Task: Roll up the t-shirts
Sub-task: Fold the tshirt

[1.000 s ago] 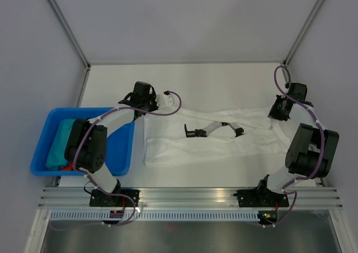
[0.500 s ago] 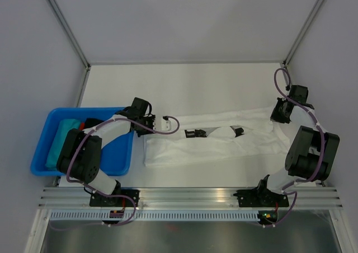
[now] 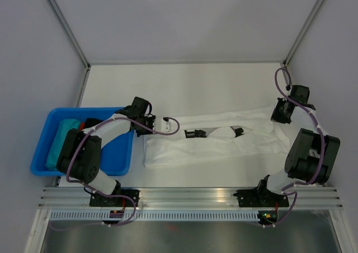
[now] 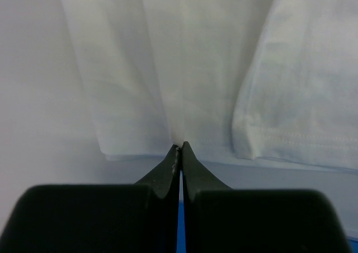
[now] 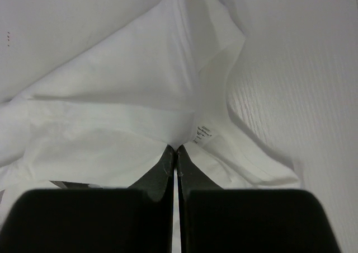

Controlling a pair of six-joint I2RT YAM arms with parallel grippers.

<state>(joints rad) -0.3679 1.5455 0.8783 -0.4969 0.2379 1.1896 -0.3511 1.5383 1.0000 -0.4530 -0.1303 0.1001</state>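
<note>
Finding left claw (image 4: 179, 146) clamped shut on the t-shirt (image 3: 184, 149) at its hem, right claw (image 5: 176, 148) at its collar, we are noting the left sitting lower than a second ago: the fold is lying on the surface (image 3: 184, 85), awaiting rolling.

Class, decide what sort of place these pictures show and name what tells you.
Probably a robotics lab cell: left arm and right arm bolted to a metal rail, bare panel walls, one t-shirt laid beside a blue bin.
</note>
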